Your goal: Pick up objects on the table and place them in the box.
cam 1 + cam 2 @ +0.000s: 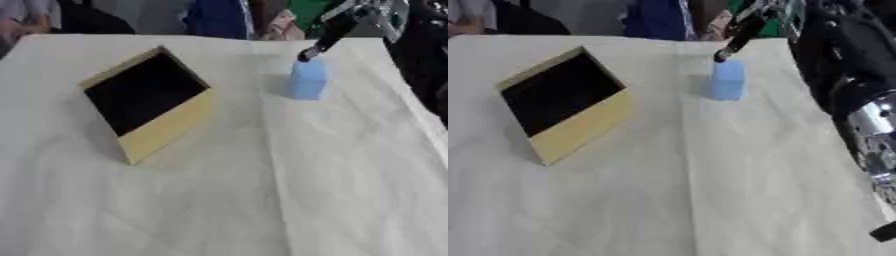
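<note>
White cloth [332,200], creased down its middle, covers the whole table I am working over.

On my left side of it sits the box [149,102], turned cornerwise to me, with tan walls, a dark inside and an open top. Nothing shows in it yet.

My right arm [859,75] comes in from the upper right corner, black with a silver joint lower down. My left hand is nowhere in either view.

Well apart from the box, toward the far right, stands the pale blue block [308,79], roughly a cube. It looks to me like foam or light plastic: stiff enough to pinch, light, and too squat to tip easily if nudged near the top. I would take it across two opposite faces, around mid-height.

My right hand [741,35] reaches down with one dark finger touching, or just above, the block's top edge. Only that straight finger shows clearly; nothing is curled round the block, so I hold nothing.
</note>
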Robot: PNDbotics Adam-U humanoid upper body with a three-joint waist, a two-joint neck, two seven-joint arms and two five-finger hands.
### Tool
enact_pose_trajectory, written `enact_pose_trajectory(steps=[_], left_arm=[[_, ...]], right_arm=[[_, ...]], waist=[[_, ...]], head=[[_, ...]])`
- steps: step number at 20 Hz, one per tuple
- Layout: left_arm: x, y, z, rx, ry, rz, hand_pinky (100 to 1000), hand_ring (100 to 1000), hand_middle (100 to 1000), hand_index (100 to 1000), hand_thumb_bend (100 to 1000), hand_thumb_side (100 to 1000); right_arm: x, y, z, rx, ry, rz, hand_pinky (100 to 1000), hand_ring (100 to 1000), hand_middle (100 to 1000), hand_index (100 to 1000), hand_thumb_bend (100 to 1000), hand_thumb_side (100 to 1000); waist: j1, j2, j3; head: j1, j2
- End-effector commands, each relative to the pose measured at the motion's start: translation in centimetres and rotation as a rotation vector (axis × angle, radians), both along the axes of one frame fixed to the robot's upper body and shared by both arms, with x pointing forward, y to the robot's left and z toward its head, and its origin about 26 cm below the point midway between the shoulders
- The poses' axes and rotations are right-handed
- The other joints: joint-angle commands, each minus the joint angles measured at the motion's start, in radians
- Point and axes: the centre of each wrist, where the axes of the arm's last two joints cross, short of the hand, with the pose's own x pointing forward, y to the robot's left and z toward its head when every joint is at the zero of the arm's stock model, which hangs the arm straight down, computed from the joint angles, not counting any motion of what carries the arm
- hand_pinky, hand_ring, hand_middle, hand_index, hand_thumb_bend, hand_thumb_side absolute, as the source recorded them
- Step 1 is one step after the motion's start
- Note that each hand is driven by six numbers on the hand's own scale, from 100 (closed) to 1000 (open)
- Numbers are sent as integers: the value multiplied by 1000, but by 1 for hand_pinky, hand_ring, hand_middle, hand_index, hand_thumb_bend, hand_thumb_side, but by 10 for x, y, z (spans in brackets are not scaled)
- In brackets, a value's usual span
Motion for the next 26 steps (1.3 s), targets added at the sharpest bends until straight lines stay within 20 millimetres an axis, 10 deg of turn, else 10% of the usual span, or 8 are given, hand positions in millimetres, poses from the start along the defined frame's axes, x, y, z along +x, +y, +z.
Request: enact_pose_trajectory(steps=[1, 26], left_arm=[[-4, 5, 11, 38, -30, 16, 654, 577, 581, 866, 100, 905], [-3, 4, 11, 51, -28, 4, 652, 575, 577, 861, 100, 891]], right_arm=[[-4, -15, 20, -24, -14, 16, 1000, 1000, 1000, 1000, 354, 727], [-1, -17, -4, 38, 37, 43, 966, 984, 997, 1000, 259, 575]], waist=[[2, -26, 0], [10, -17, 8]], head=[[5, 4], [8, 1]])
